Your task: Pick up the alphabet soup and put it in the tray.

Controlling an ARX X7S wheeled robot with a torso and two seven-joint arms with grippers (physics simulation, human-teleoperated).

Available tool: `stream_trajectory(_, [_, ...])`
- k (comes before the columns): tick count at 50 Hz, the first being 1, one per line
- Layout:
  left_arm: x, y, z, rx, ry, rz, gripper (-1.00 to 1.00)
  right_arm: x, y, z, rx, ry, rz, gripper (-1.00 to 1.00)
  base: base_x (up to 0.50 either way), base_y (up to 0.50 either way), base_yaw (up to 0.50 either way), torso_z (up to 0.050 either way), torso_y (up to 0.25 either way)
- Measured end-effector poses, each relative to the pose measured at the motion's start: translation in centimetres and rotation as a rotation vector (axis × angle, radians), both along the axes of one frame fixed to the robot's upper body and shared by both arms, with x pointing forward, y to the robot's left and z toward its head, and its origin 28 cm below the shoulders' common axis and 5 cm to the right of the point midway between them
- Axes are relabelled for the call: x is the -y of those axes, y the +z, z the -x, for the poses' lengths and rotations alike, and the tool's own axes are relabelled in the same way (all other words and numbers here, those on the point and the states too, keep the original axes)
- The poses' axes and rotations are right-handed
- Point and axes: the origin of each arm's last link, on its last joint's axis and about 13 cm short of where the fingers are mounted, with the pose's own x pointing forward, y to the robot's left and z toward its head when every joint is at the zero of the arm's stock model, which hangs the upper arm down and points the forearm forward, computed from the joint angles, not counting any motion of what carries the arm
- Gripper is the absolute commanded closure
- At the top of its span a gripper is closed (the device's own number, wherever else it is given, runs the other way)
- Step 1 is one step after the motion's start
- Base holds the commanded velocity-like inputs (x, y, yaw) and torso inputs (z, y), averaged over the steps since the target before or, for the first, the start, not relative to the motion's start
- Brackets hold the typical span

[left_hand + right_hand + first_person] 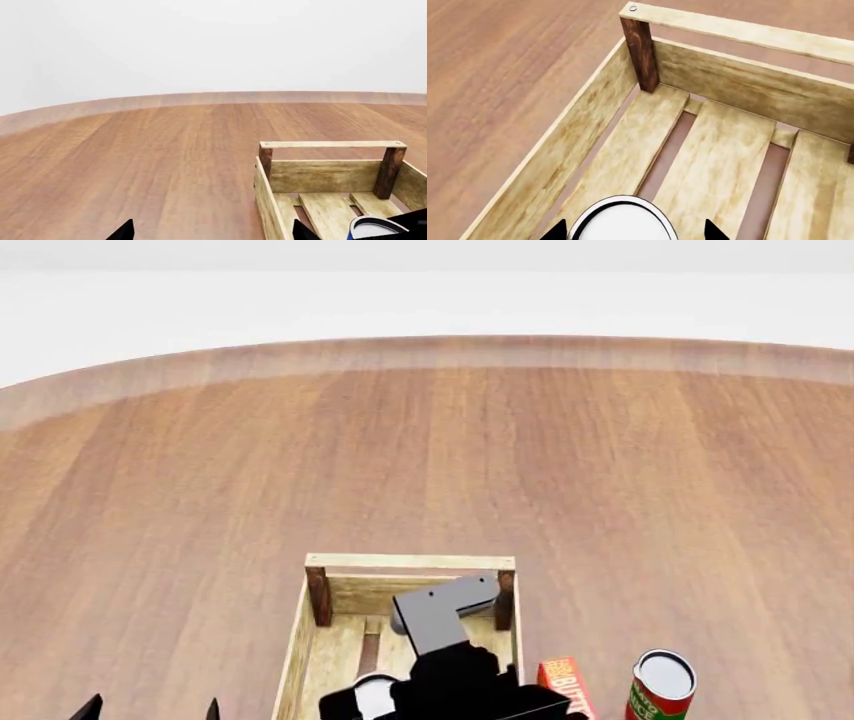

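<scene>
Tipping on a slat gap is risked if the alphabet soup (620,222), standing in the tray between the open right gripper (630,231) jaws, is nudged; left jaws wide.

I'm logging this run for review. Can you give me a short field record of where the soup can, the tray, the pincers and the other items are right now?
alphabet soup: pale top showing, inside the tray, between the right pincer's fingertips
tray: slatted wooden crate on the table
right pincer: over the tray interior, either side of the can; open, not gripping it
left pincer: beside the tray, nothing between its tips
red-and-green can: upright on the table outside the tray
orange box: between that can and the tray
</scene>
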Motion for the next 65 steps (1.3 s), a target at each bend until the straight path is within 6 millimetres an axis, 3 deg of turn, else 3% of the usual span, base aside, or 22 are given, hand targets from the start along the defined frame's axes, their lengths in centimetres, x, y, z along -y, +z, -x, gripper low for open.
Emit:
stream_trajectory(36, [-0.1, 0.4, 0.1, 0.011, 0.004, 0.009, -1.0, 0.3, 3.5, 3.0, 0.201, -0.028, -0.037, -1.0, 0.0, 0.0, 0.0, 0.0, 0.0])
stream_trajectory(65, [-0.2, 2.5, 0.4, 0.033, 0.015, 0.056, -1.0, 1.2, 2.6, 4.0, 0.555, -0.15, -0.138, -1.0, 0.0, 0.0, 0.0, 0.0, 0.0])
